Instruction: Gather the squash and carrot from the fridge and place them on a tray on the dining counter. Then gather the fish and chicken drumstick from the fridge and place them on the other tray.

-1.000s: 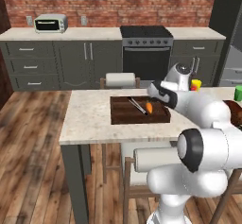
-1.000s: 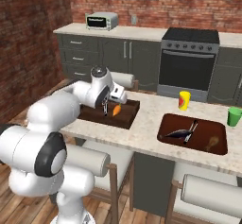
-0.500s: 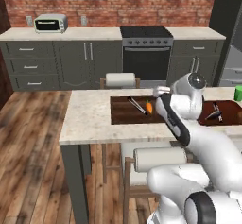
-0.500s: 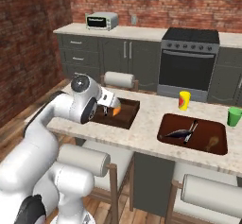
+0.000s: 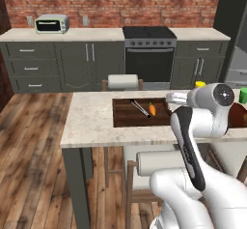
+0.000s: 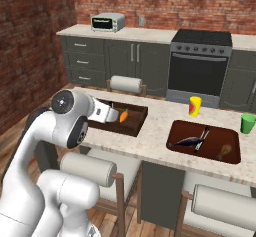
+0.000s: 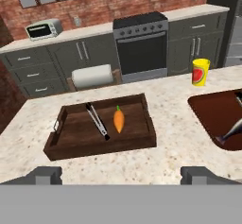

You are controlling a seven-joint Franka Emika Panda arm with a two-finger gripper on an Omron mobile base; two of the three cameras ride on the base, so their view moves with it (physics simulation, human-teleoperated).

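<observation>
The rectangular wooden tray (image 7: 101, 132) sits on the worktop (image 7: 175, 157) and holds two items: the carrot (image 7: 118, 120), lying near the tray centre with its leafy end toward the far wall, and a pair of metal tongs (image 7: 97, 121) just beside it, apart from the carrot. In the left base view the same tray (image 5: 140, 113) shows the carrot (image 5: 152, 109) right of the tongs (image 5: 140, 108).

The second tray (image 6: 204, 141), dark and round-cornered, lies well apart on the same worktop. It holds the fish (image 6: 186, 141), a second pair of tongs (image 6: 202, 137) and the chicken drumstick (image 6: 224, 150).

A yellow cup (image 6: 194, 106) and a green cup (image 6: 247, 123) stand beyond that tray.

The gripper (image 7: 124, 175) hangs above the near worktop edge, fingers spread wide with nothing between them. The squash cannot be located.
</observation>
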